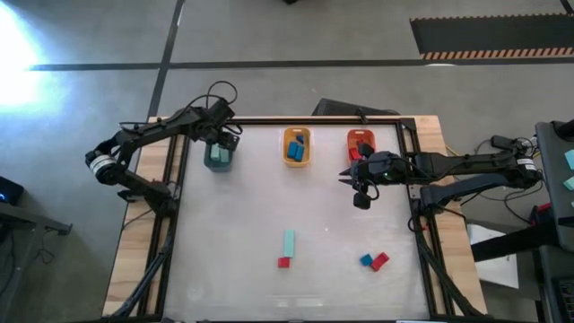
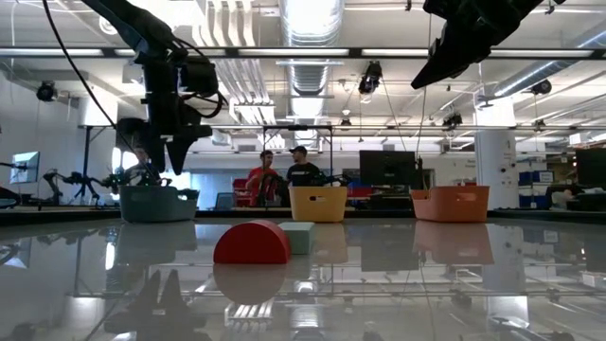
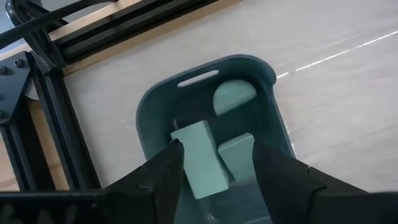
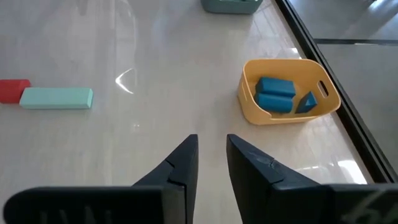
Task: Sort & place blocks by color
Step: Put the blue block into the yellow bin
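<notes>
My left gripper (image 3: 214,163) hangs open over the dark teal tray (image 1: 218,158) at the table's far left. Three pale mint blocks (image 3: 200,163) lie inside the tray, below the fingers. My right gripper (image 4: 212,155) is raised, its fingers a narrow gap apart and holding nothing. In the high view it (image 1: 350,178) is just nearer than the orange-red tray (image 1: 360,144). The yellow tray (image 4: 289,92) holds blue blocks (image 4: 275,94). On the table lie a mint bar (image 1: 289,242), a red block (image 1: 284,262), a blue block (image 1: 366,260) and another red block (image 1: 380,261).
The three trays stand in a row along the far edge. A black frame rail (image 1: 417,193) borders the table on the left, right and far sides. Two people (image 2: 284,177) show in the room beyond the far edge. The table's middle is bare.
</notes>
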